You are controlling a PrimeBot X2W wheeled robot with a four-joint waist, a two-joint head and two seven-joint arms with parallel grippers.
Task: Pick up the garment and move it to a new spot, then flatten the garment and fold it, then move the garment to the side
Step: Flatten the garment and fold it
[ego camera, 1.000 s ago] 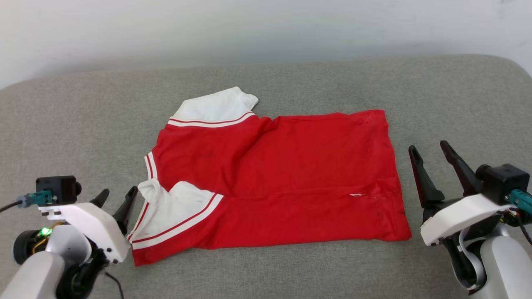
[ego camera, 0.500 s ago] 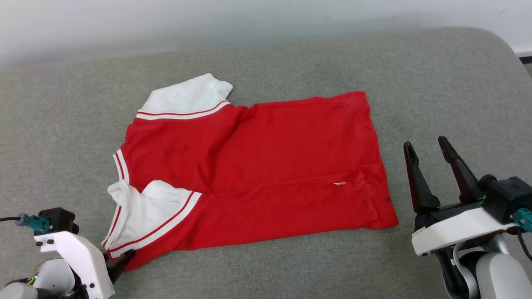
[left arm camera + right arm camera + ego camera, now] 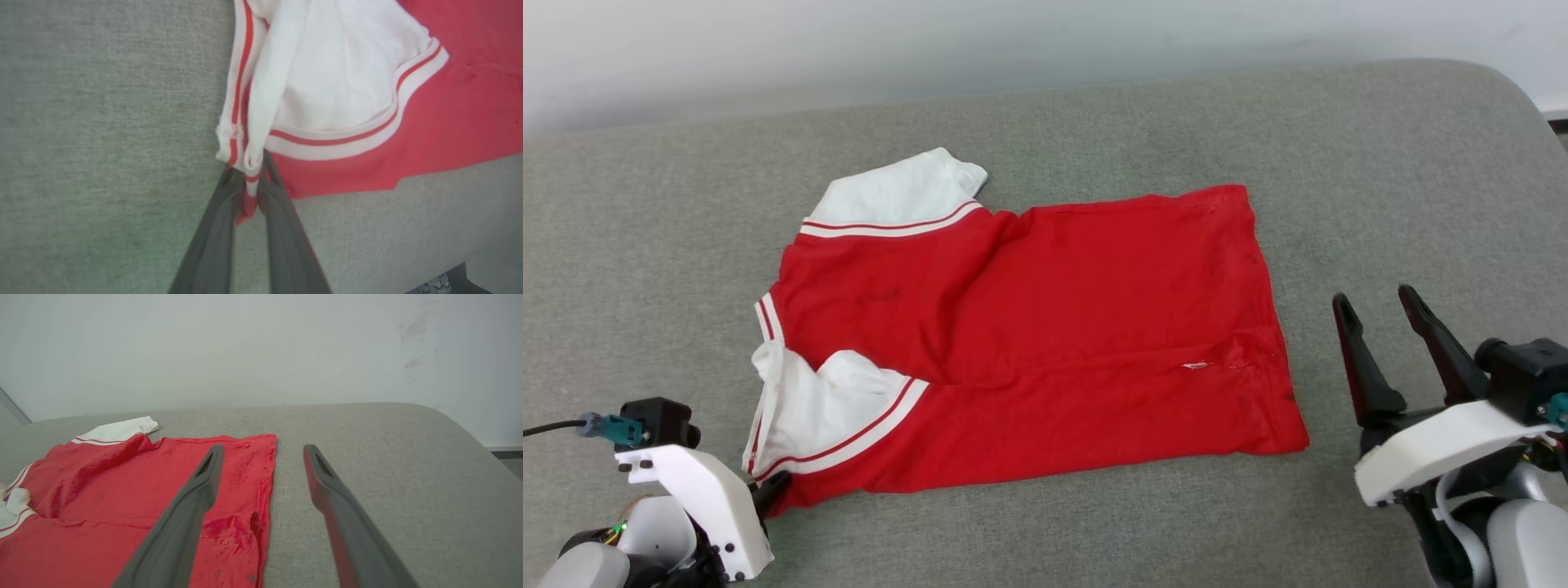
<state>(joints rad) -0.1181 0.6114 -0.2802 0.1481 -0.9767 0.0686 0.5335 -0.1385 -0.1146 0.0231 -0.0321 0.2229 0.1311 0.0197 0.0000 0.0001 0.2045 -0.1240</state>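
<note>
The garment (image 3: 1045,327), a red jersey with white sleeve panels and striped trim, lies spread on the grey cushion, its near long edge folded over. My left gripper (image 3: 772,490) is at its near-left corner. In the left wrist view the left gripper (image 3: 249,192) is shut on the striped trim of the garment (image 3: 408,134), the fabric bunched between the two dark fingers. My right gripper (image 3: 1380,306) stands open just right of the hem, off the cloth. In the right wrist view the right gripper (image 3: 263,451) has nothing between its fingers, and the garment (image 3: 122,490) lies to the left.
The grey cushion (image 3: 1380,147) spans the view, with bare room on all sides of the jersey. A pale wall (image 3: 1013,33) runs behind it. The cushion's rounded right end (image 3: 470,433) drops off at the far right.
My left gripper has moved down to the near-left corner and shut on the striped trim, bunching the sleeve. The camera has shifted. The right gripper stays open.
</note>
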